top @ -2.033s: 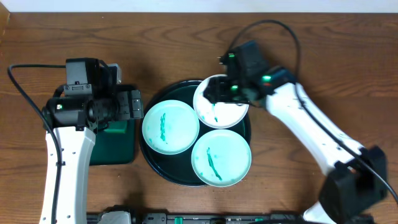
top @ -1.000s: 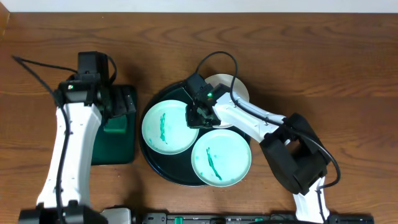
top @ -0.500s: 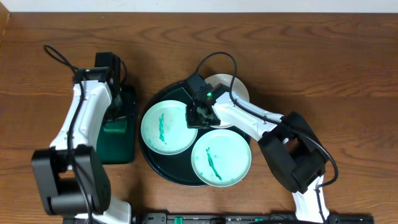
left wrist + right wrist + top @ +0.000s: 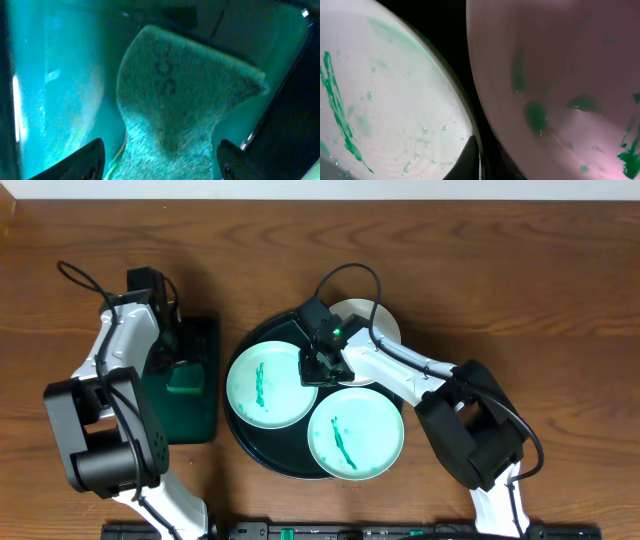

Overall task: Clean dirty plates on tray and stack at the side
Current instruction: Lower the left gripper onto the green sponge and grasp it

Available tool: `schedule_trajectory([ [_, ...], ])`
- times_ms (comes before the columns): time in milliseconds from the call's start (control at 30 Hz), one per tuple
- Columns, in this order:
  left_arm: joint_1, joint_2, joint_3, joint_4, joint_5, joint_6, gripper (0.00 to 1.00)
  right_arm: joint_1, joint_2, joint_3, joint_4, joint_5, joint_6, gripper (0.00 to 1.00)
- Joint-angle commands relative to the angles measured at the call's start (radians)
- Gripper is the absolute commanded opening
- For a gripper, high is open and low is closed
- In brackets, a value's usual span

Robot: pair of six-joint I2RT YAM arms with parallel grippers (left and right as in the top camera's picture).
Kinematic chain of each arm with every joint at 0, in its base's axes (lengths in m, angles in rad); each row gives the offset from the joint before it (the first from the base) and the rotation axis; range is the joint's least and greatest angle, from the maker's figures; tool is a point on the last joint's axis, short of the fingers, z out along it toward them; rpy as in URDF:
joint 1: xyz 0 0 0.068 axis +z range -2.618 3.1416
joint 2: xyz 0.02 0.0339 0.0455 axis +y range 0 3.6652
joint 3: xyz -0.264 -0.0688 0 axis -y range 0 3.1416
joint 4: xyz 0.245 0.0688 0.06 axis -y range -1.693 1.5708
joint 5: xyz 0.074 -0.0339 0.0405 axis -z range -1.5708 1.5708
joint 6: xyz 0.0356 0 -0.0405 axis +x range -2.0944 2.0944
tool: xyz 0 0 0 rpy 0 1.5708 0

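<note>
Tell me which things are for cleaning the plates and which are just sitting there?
For the job: left plate, front plate, back plate, round tray, sponge.
Just there: rectangular green tray, wooden table.

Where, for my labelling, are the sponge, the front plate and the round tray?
sponge (image 4: 185,95): left wrist view, middle of its face.
front plate (image 4: 355,433): overhead view, its centre.
round tray (image 4: 270,450): overhead view, bare front-left floor.

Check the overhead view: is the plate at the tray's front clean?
No, the front plate carries a long teal-green smear across its middle.
</note>
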Motion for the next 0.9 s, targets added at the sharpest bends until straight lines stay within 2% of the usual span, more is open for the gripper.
schedule_trajectory([
  [0,0.0,0.032,0.004,0.008,0.043,0.039,0.7,0.006,0.035,0.006,0.009,0.017,-0.013,0.01],
  [100,0.0,0.06,0.004,0.013,0.043,0.061,0.66,0.006,0.035,0.006,0.01,0.017,-0.012,0.01],
  [167,0.0,0.071,0.004,0.016,0.043,0.068,0.58,0.006,0.035,0.006,0.011,0.017,-0.012,0.01],
  [267,0.0,0.08,0.004,0.025,0.043,0.067,0.37,0.006,0.035,0.006,0.013,0.017,-0.012,0.01],
  [367,0.0,0.08,0.004,0.028,0.043,0.066,0.27,0.006,0.035,0.006,0.013,0.017,-0.012,0.01],
  [467,0.0,0.08,0.004,0.028,0.042,0.066,0.07,0.006,0.035,0.006,0.014,0.017,-0.012,0.01],
  [667,0.0,0.066,0.011,0.018,0.043,0.055,0.08,0.006,0.035,0.006,0.021,0.017,-0.012,0.01],
  [867,-0.006,-0.089,0.034,-0.045,0.043,-0.048,0.07,0.002,0.035,0.007,0.023,-0.01,-0.018,0.01],
])
